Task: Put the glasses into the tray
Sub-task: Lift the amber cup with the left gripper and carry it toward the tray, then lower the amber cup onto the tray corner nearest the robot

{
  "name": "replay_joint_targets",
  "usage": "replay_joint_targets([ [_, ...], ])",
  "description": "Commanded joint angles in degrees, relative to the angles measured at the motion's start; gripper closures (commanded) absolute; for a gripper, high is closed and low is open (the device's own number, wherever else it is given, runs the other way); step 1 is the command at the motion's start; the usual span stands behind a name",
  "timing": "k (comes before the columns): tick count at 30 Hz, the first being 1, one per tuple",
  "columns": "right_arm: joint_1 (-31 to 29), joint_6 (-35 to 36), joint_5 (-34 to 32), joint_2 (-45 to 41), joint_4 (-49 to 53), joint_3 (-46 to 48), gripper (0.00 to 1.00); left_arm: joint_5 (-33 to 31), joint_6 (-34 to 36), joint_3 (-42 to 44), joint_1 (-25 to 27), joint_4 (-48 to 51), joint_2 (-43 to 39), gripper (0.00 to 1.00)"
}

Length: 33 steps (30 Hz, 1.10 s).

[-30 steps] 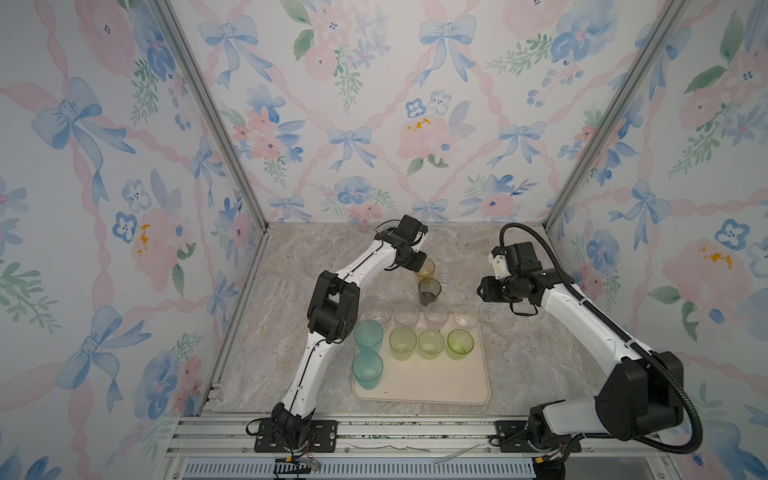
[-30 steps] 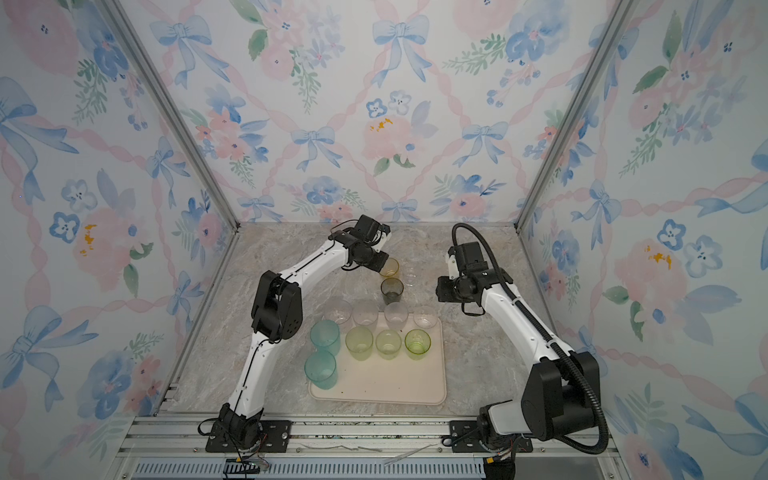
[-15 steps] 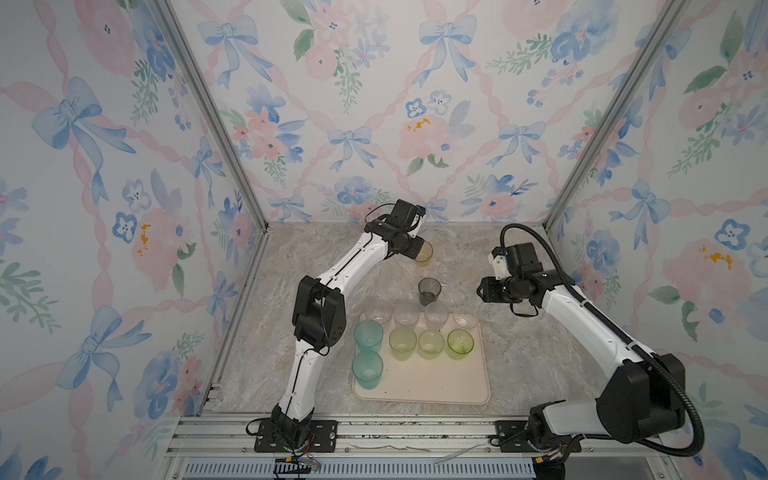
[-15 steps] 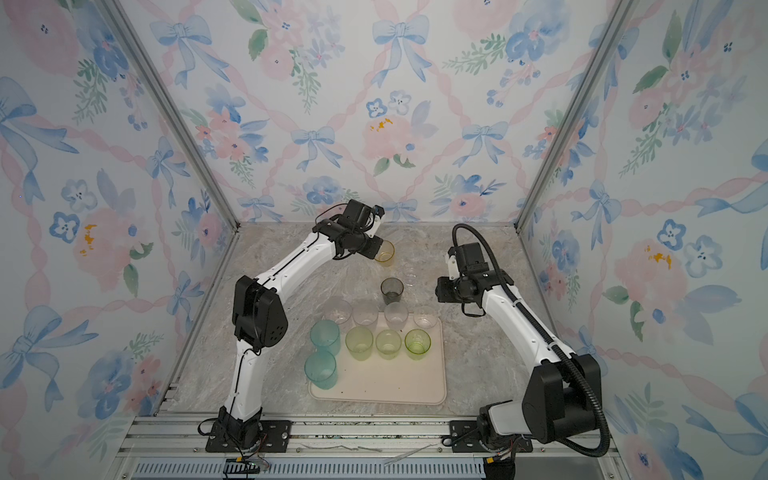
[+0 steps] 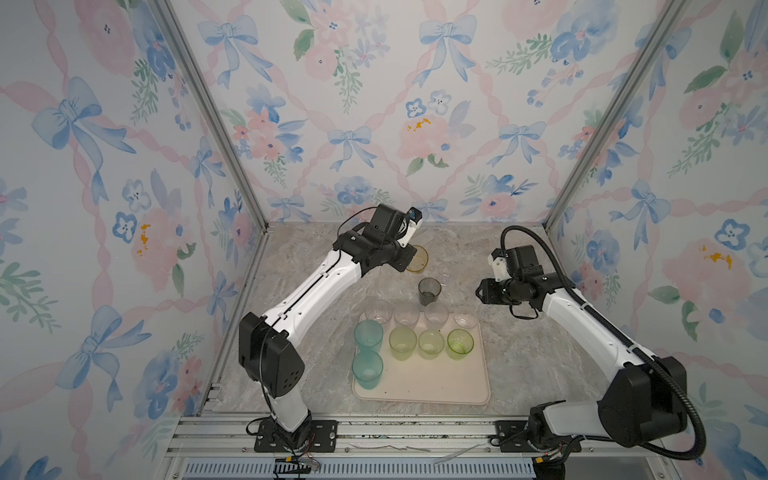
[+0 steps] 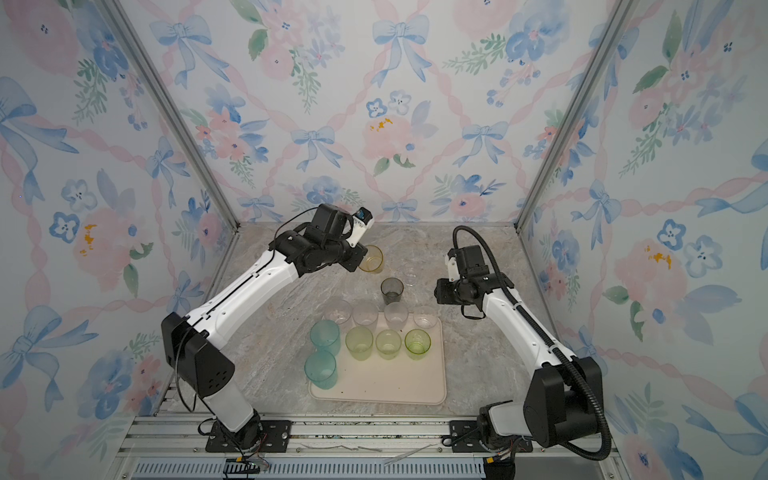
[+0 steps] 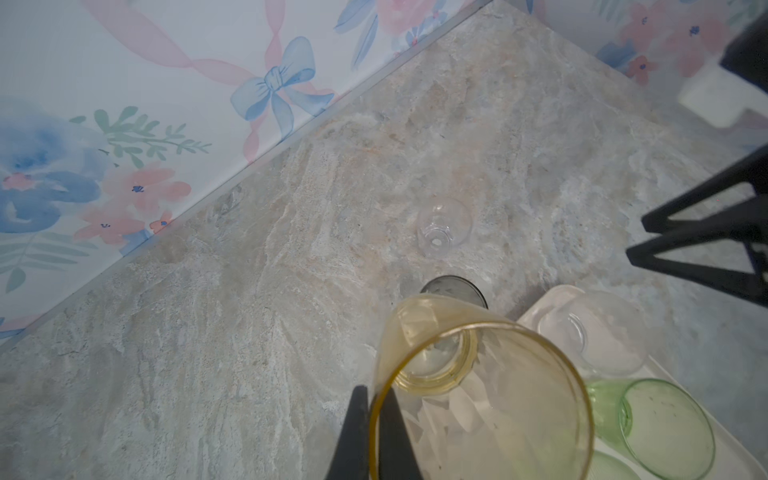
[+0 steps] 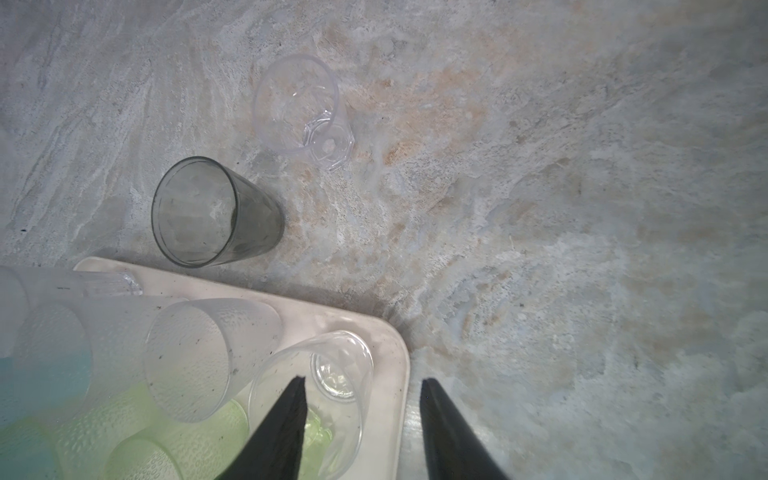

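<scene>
Step in hand: carrying the amber tumbler [image 5: 417, 258] to the tray [image 5: 436, 382]. Judged mid-carry, with the glass at the back of the table [image 5: 519, 353], well apart from the tray.
Left gripper [image 7: 376, 432]: fingers pinch the amber tumbler's rim, one inside the mouth and one outside. The glass hangs tilted.
Right gripper [image 8: 361, 386]: fingers spread, holding nothing. It hovers over the tray's far right corner.
Tray contents: two teal tumblers [image 5: 368, 334] on the left, three green tumblers [image 5: 431, 343] in a row, and four clear tumblers [image 5: 406, 313] along the far edge. The near half is bare except for a teal tumbler at its left end.
Outside the tray: the grey tumbler [image 5: 429, 291] stands just beyond the far rim. A lone clear tumbler [image 8: 299, 108] stands near it, farther back.
Next move, judged: swing the amber tumbler over the standing rows without clipping them, level it, set it base-down on the bare part of the near half, then part the fingers.
Top views only: both arms, the full layout and the tray's free space.
Left wrist view only: the pinch on the rim, which the wrist hides from above.
Right wrist view only: the gap between the right fingers, and the lone clear tumbler's outline, which is faint from above.
</scene>
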<state>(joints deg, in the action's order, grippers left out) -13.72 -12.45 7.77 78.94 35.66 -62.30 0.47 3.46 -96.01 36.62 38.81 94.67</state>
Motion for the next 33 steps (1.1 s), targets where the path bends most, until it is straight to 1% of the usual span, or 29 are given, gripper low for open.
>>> replay_joint_targets([
  [1, -1.5, -1.5, 0.4, -1.8, -1.4, 0.9, 0.52, 1.0, 3.1, 6.3, 2.6, 0.6, -6.8, 1.0],
  [3, -2.5, -1.9, 0.2, -1.9, -1.4, 0.9, 0.52, 1.5, 3.2, 10.3, 4.2, 0.7, -10.9, 1.0],
  [6, -4.2, -2.1, -1.0, -2.4, -0.9, 0.7, 0.52, 3.8, 3.0, 15.8, 6.3, 1.0, -17.1, 1.0],
  [9, -5.5, -2.5, -1.9, -3.7, -0.4, 0.8, 0.52, 4.1, 4.0, 20.5, 9.8, 1.9, -22.4, 1.0],
  [13, -6.3, -3.2, -2.6, -5.8, 0.1, 1.5, 0.52, 3.9, 3.3, 23.5, 15.3, 3.1, -25.7, 1.0],
  [17, -6.8, -3.9, -3.9, -8.1, 0.5, 2.8, 0.52, 2.2, 1.8, 24.6, 20.5, 5.8, -24.2, 1.0],
  [21, -6.7, -4.2, -4.2, -10.3, 1.1, 4.1, 0.52, 0.2, 0.4, 24.6, 25.5, 10.0, -19.3, 1.0],
  [24, -6.7, -4.2, -4.6, -11.6, 1.6, 4.6, 0.52, 0.3, -0.5, 25.6, 28.0, 10.9, -16.3, 1.0],
  [27, -6.7, -4.2, -4.8, -12.4, 2.0, 4.6, 0.52, 0.4, -1.8, 27.2, 29.2, 10.7, -14.3, 1.0],
  [31, -6.7, -4.3, -4.6, -12.6, 1.7, 4.8, 0.52, -2.1, -3.5, 29.3, 29.3, 10.5, -12.5, 1.0],
  [33, -6.8, -4.3, -4.3, -12.2, 1.5, 4.9, 0.52, -2.3, -4.2, 30.0, 29.3, 10.1, -11.5, 1.0],
])
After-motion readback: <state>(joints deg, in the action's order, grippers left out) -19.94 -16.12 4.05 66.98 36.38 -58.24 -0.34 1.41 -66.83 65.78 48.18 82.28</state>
